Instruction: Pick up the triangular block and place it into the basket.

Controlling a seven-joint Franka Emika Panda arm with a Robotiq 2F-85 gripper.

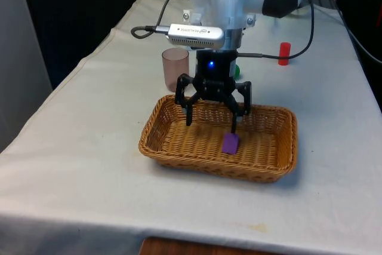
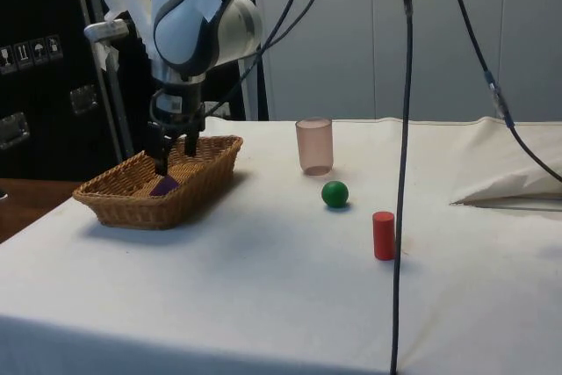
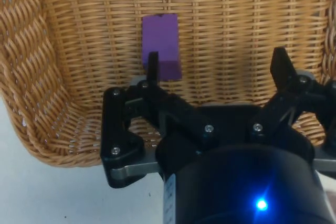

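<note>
A purple triangular block point(image 1: 230, 143) lies on the floor of the wicker basket point(image 1: 173, 150), free of the fingers. The side view has the block point(image 2: 163, 185) low inside the basket point(image 2: 132, 205); the wrist view has it point(image 3: 161, 45) flat on the weave point(image 3: 63, 56). My black gripper point(image 1: 212, 119) hangs open just above the basket's inside, its fingers spread wide, one fingertip point(image 1: 234, 127) right over the block. The gripper point(image 2: 176, 155) also stands over the basket in the side view, and in the wrist view its fingers point(image 3: 153, 64) hold nothing.
A translucent pink cup point(image 1: 175, 68) stands behind the basket. A green ball point(image 2: 335, 193) and a red cylinder point(image 2: 383, 234) lie on the white cloth beyond it. A black cable point(image 1: 298, 46) runs across the far table.
</note>
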